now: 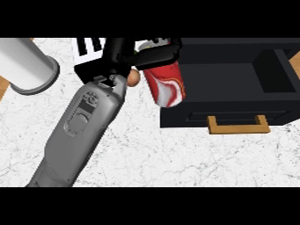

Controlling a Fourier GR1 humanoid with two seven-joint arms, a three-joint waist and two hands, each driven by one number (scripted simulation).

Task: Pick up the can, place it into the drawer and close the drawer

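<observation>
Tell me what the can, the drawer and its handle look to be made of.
Can: likely metal, glossy red-and-white print with highlights. Drawer: matte black, perhaps painted wood or metal; the look leaves it open. Handle: tan, matte, wood-like colour, though no grain shows.

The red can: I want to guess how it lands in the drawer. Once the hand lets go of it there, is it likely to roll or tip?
The red can looks round and smooth, and is held tilted by the hand, so released this way it would probably tip over and roll. The drawer's walls should stop it. It seems rigid, unlikely to deform.
</observation>
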